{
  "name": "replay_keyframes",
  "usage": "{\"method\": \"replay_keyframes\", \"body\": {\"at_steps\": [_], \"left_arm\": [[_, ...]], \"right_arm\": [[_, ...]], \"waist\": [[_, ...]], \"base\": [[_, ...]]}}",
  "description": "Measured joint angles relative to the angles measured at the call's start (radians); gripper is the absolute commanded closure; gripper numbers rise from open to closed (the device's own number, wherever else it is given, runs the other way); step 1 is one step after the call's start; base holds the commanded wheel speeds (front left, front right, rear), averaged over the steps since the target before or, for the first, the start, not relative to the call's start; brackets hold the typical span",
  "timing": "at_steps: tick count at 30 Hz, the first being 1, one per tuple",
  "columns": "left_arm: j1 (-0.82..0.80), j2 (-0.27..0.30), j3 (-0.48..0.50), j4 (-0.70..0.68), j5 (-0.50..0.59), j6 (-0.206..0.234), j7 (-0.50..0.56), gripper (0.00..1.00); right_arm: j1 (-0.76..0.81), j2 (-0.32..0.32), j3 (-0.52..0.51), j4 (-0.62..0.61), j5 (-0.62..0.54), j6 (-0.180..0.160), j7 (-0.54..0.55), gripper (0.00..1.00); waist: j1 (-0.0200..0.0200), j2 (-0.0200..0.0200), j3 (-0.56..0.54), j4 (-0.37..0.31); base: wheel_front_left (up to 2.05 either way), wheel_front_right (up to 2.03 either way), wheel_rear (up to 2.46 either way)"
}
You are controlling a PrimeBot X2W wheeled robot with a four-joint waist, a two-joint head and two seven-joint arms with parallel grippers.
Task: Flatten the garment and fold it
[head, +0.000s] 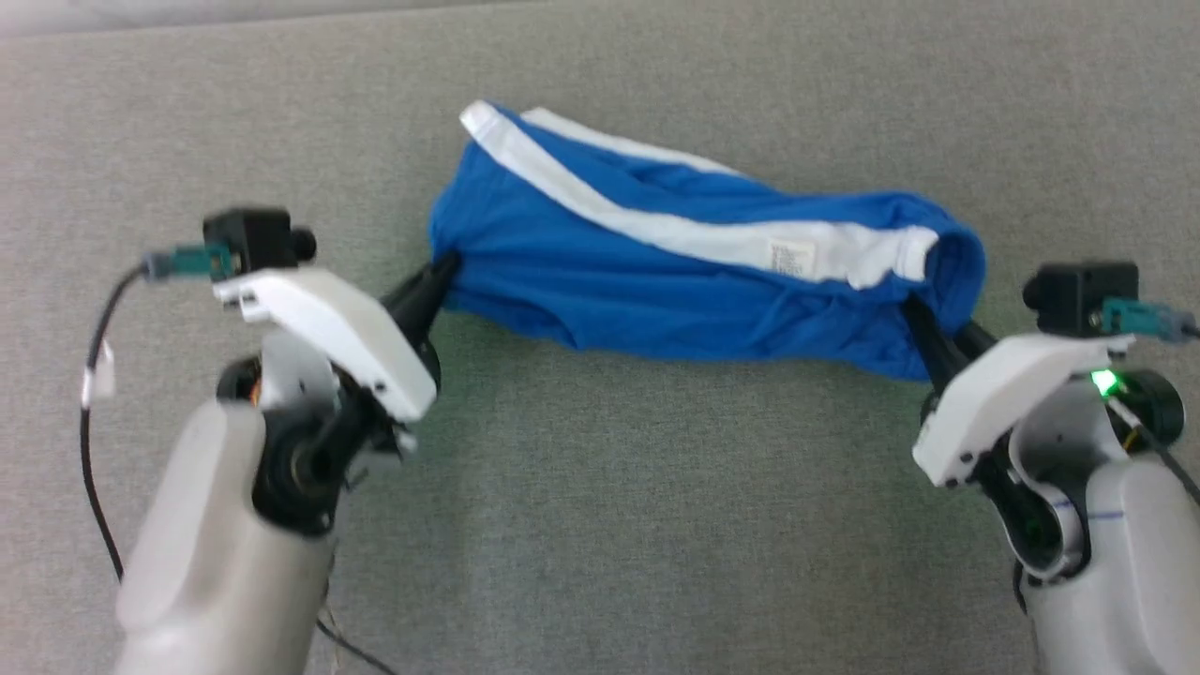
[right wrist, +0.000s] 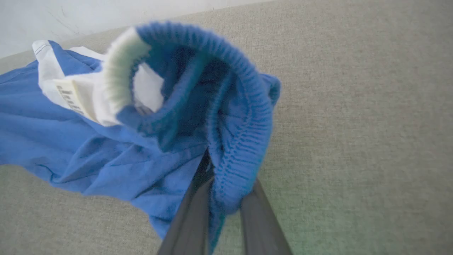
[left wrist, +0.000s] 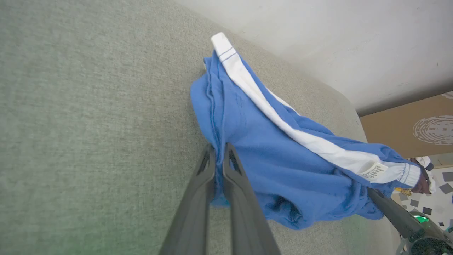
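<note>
Sagging in a bunch over the grey table (head: 600,525), the garment (head: 581,253) is pinched at one end by the left pincer (head: 446,268) and at its waistband by the right pincer (head: 923,323), so a hard stretch could yank it loose.

**Hidden tips, unreadable print**

In the head view the tips of the left gripper (head: 446,269) vanish into a fold of the garment (head: 581,272). Those of the right gripper (head: 911,309) go under its bunched waistband (head: 956,258) end. Both forearms (head: 206,553) are cut off by the bottom edge. The print on the small white tag (head: 786,255) is too fine to read. In the right wrist view the waistband is blurred and covers the spot where the fingers meet, and the blue fabric runs off the left edge.
</note>
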Motion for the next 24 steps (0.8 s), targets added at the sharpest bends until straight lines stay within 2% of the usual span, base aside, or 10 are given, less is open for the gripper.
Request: {"method": "replay_keyframes", "body": {"at_steps": [13, 20, 24], "left_arm": [[0.297, -0.029, 0.018, -0.233, -0.018, 0.041, -0.078, 1.0], [0.482, -0.042, 0.024, -0.306, -0.019, 0.068, -0.115, 1.0], [0.568, -0.071, 0.015, -0.322, -0.034, 0.074, -0.136, 1.0]], "right_arm": [[0.165, 0.001, -0.04, -0.098, 0.055, 0.0, 0.027, 1.0], [0.255, 0.002, -0.05, -0.129, 0.091, 0.001, 0.044, 1.0], [0.314, 0.001, -0.064, -0.139, 0.11, 0.001, 0.053, 1.0]], "waist": [[-0.0001, 0.0, -0.059, 0.032], [-0.0001, 0.0, -0.101, 0.051], [-0.0002, 0.0, -0.122, 0.066]], "base": [[0.0, 0.0, 0.0], [0.0, 0.0, 0.0], [0.0, 0.0, 0.0]]}}
